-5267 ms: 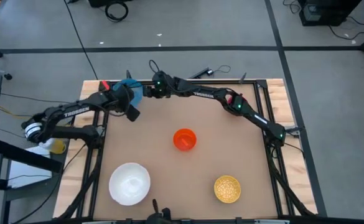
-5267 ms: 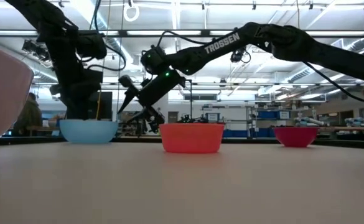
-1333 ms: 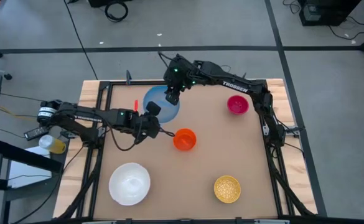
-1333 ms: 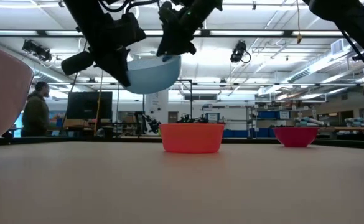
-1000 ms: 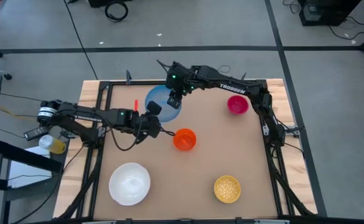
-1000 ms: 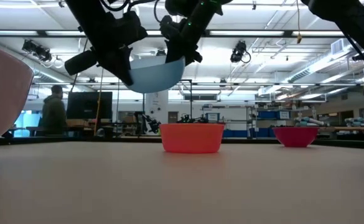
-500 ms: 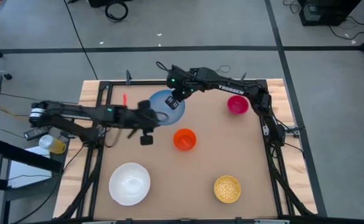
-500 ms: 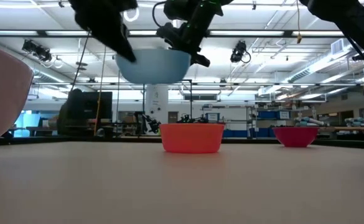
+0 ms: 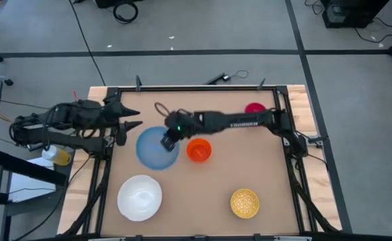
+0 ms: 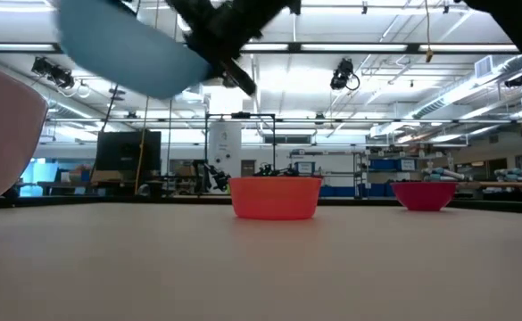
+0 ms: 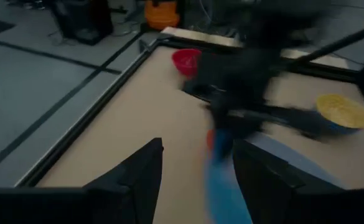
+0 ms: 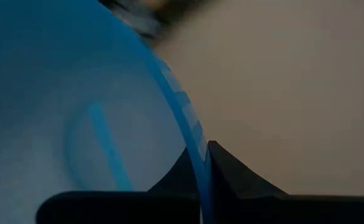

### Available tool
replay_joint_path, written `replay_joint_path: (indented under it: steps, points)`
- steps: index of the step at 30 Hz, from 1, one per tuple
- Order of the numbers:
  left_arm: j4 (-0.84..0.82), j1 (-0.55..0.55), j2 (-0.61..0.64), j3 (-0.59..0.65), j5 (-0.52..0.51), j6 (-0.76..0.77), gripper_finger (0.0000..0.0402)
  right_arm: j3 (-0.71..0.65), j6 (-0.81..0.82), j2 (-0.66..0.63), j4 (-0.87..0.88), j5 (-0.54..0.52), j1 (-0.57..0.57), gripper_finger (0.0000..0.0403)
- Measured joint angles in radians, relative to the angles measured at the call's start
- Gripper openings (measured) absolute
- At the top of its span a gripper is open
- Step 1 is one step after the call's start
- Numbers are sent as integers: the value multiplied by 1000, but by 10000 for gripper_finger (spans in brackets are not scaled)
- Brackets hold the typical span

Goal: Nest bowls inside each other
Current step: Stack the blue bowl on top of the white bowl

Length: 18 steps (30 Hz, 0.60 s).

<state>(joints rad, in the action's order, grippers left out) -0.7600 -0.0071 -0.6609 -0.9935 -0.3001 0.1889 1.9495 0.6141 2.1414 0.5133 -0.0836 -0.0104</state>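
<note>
The bench (image 9: pixel 263 167) was seen from above with five bowls spread over it. The white bowl (image 9: pixel 140 197), the largest, was set near the front left corner. The light blue bowl (image 9: pixel 157 148) was held tilted in the air, clear of the bench top, by the right pincer (image 9: pixel 167 141), which was clamped on its rim; in the right wrist view a dark finger was seen on either side of the blue rim (image 12: pixel 197 163). The yellow bowl (image 9: pixel 244 203) was placed near the front right. The orange bowl (image 9: pixel 198 150) was found at the middle of the bench, just beside the blue one, and the red bowl (image 9: pixel 254 108) was seen at the far right, partly covered by the right arm. The left pincer (image 9: pixel 123 122) was held at the bench's left edge, well apart from the blue bowl, with its fingers (image 11: pixel 138 169) spread wide and nothing between them.
</note>
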Motion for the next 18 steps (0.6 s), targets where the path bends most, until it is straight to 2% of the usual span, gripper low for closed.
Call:
replay_joint_path:
  steps: [4,7,12,18]
  points:
    - [16,-1,-4,4,-2,26,198,-57,12,27,-316,58,71,15]
    - [51,-3,-19,3,-3,47,198,-49,34,88,-427,108,100,15]
    - [63,-3,-37,4,-1,146,198,45,119,202,-390,100,142,14]
    - [23,-25,-57,3,4,288,198,169,185,298,-266,102,203,24]
